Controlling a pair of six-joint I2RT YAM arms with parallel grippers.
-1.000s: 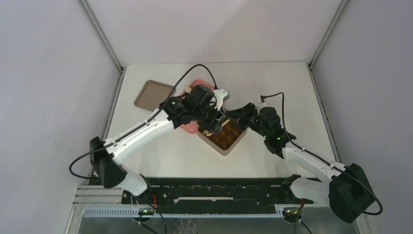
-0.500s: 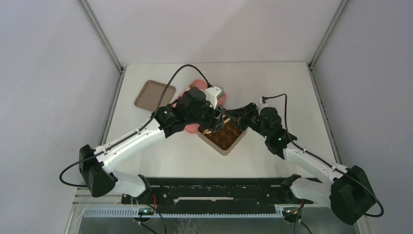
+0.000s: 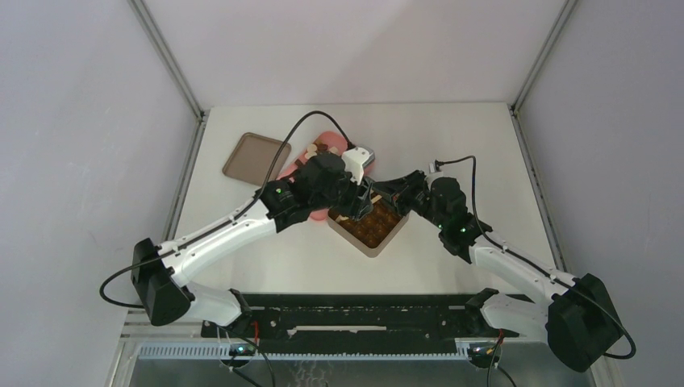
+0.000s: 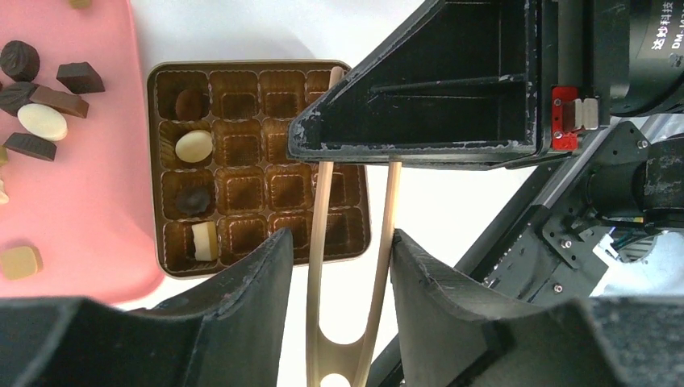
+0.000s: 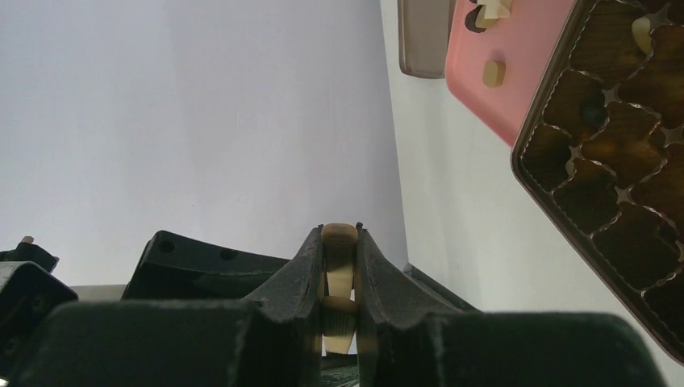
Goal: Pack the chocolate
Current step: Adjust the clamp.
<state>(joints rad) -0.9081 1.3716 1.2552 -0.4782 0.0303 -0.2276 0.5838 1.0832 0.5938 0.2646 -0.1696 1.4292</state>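
Four chocolates (image 4: 193, 146) fill one edge column of the tin (image 4: 258, 66), more lie loose on the pink tray (image 4: 89, 201), so the left tool (image 4: 335, 242), half-wide astride the wooden tongs (image 4: 319, 210), should pinch both legs squarely before the right tool (image 5: 339, 234), clamped on them, releases.

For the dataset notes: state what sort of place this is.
Probably a robot lab test cell: a white table boxed in by plain grey panels, a left arm and right arm bolted to a rail at its near edge, and a staged pink tray of chocolate beside a gridded tin.
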